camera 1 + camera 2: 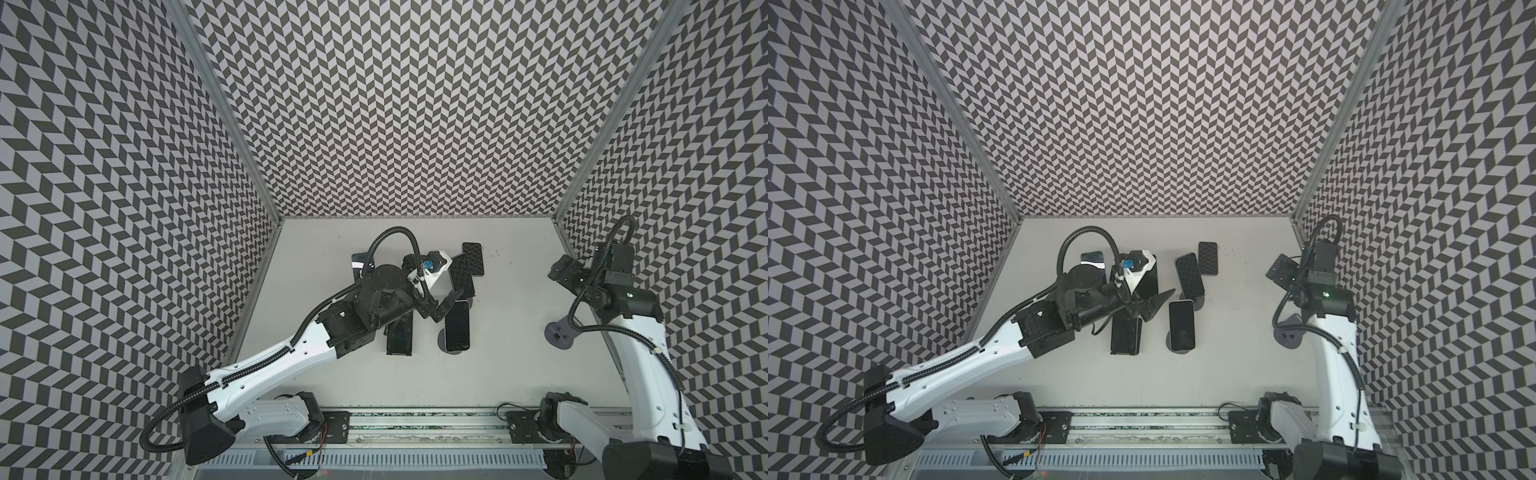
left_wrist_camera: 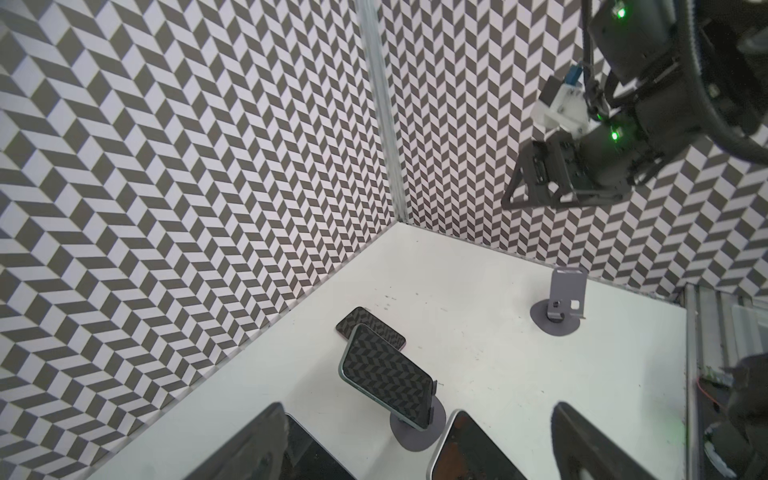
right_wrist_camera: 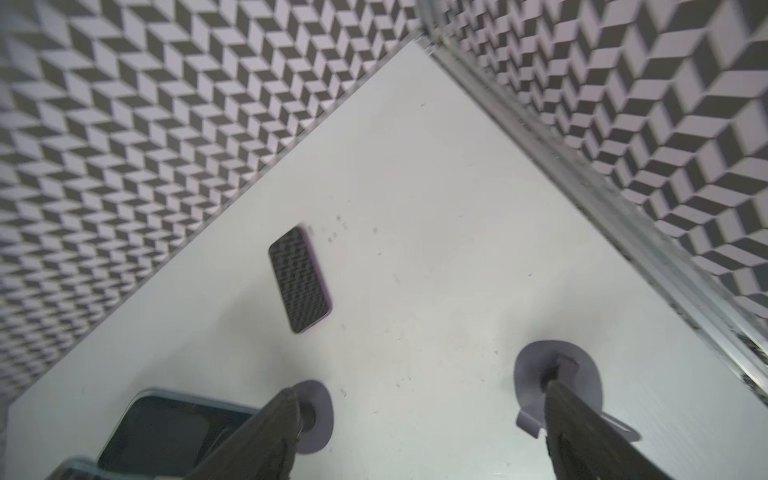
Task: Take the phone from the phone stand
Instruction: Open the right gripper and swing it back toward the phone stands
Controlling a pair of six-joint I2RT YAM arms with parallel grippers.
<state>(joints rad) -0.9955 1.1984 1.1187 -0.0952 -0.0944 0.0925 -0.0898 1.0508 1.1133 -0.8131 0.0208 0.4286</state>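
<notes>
pale-edged phone (image 1: 457, 326): dark blank screen facing up, silvery-white rim, rounded corners. It leans on the first phone stand, just right of centre in both top views.
first phone stand (image 1: 443, 337): grey. Only an arc of its round base shows along the phone's lower left edge.
left gripper (image 1: 446, 306): jaws spread, with nothing pinched. It is poised at the upper end of the pale-edged phone. In the left wrist view the phone's top edge shows between the two fingers (image 2: 257, 444). Contact cannot be told.
right gripper (image 3: 417, 390): jaws spread, with nothing between them. It is raised near the patterned wall at the right of both top views, above the third phone stand.
green-edged phone (image 2: 386, 374): its screen mirrors the chevron wall. It is tilted on the second phone stand (image 2: 415, 436), just above the pale-edged phone in both top views.
third phone stand (image 1: 559, 332): grey round base with an upright backplate, right of centre, well apart from the phones.
purple-edged phone (image 3: 300, 279): lies flat on the table at upper centre, just beside the green-edged phone.
black phone (image 1: 400, 334): left of the pale-edged phone, partly under the left wrist. Whether it lies flat cannot be told.
table (image 1: 519, 374): white and lightly scuffed.
</notes>
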